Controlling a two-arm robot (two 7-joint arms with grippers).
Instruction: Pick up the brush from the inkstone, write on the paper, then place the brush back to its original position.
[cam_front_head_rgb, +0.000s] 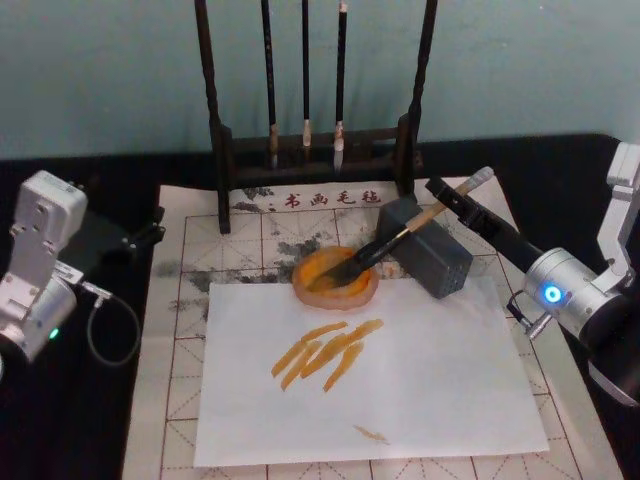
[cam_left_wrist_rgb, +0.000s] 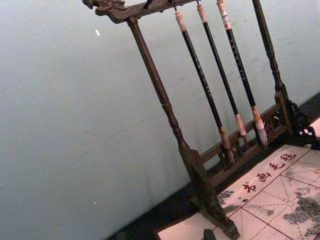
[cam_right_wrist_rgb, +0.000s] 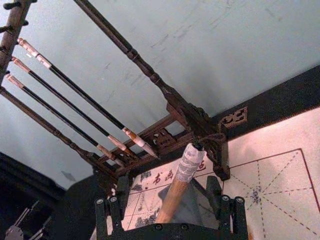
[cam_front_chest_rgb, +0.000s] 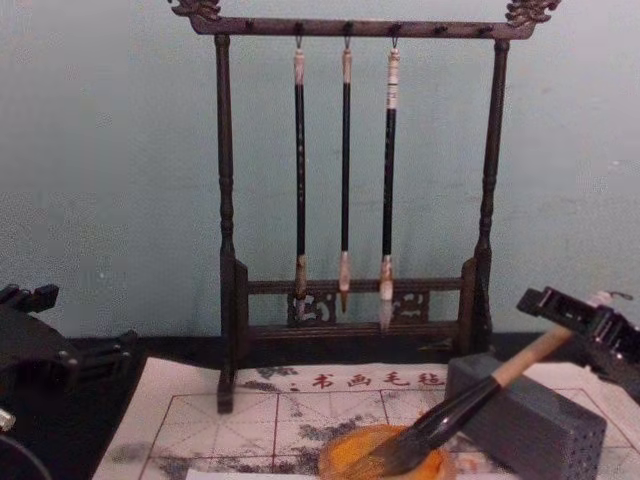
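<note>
The brush (cam_front_head_rgb: 405, 235) lies slanted, its dark tip in the orange inkstone (cam_front_head_rgb: 312, 291) and its tan handle leaning over a grey block (cam_front_head_rgb: 442, 262). My right gripper (cam_front_head_rgb: 445, 203) reaches in from the right and is open, one finger on each side of the handle near the whitish end cap. The right wrist view shows the handle (cam_right_wrist_rgb: 172, 197) with gaps to both fingers (cam_right_wrist_rgb: 118, 200). The chest view shows the brush (cam_front_chest_rgb: 470, 405) and the inkstone (cam_front_chest_rgb: 345, 455). The red-gridded paper (cam_front_head_rgb: 185, 260) carries a plain white sheet (cam_front_head_rgb: 420, 390) with orange strokes. My left gripper (cam_front_head_rgb: 130, 238) is parked at the left.
A dark wooden rack (cam_front_head_rgb: 225, 150) with three thin hanging brushes (cam_front_chest_rgb: 345, 180) stands behind the paper. The grey block (cam_front_chest_rgb: 540, 425) sits right of the inkstone. A black tabletop (cam_front_head_rgb: 90, 420) surrounds the paper. A cable (cam_front_head_rgb: 105, 325) loops beside my left arm.
</note>
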